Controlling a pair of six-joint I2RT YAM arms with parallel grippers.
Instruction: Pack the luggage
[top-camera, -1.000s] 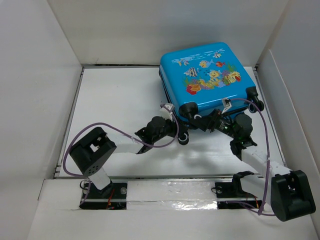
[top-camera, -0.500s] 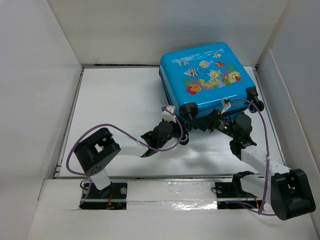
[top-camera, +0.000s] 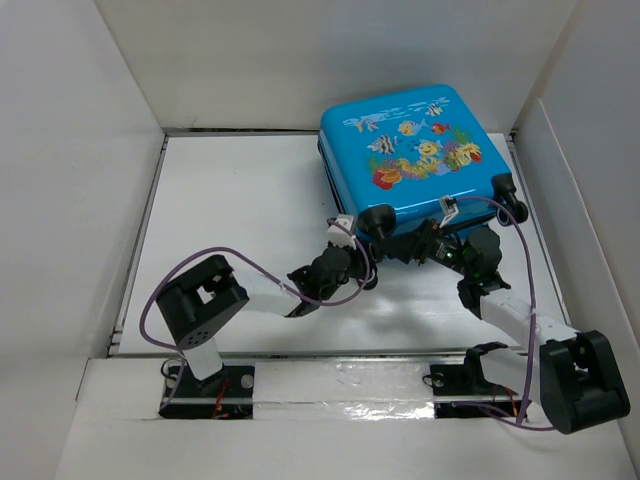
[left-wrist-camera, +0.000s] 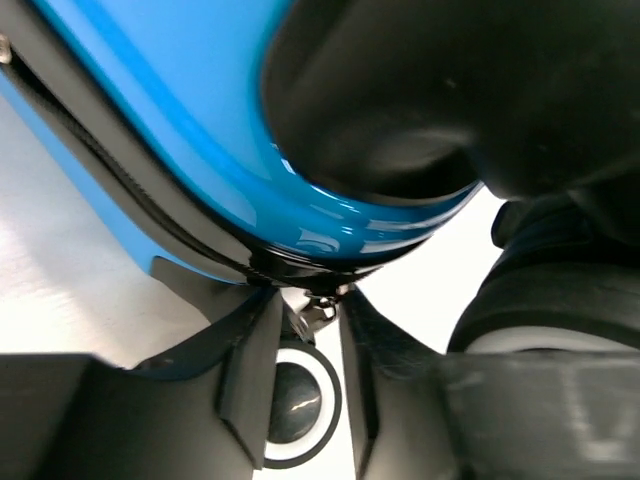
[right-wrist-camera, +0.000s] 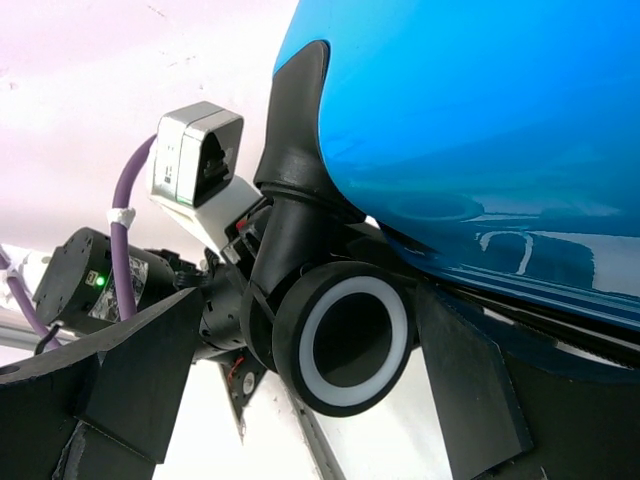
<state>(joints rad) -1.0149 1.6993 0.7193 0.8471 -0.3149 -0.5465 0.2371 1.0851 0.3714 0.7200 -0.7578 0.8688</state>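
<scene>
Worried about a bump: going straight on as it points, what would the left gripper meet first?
Probably the luggage: its zipper pull at the corner seam sits right ahead of the left gripper; depth is unclear.

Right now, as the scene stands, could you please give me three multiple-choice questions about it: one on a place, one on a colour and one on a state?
1. Where does the luggage lie on the table?
A) near left corner
B) far right part
C) centre

2. What colour is its shell?
A) red
B) bright blue
C) green

3. In what state is it?
A) closed, lying flat
B) open, with the lining showing
C) standing upright on its wheels

Answers:
1 B: the top view shows it at the far right side of the table.
2 B: the shell is bright blue in all three views.
3 A: the printed side faces up and no lining shows.
</scene>
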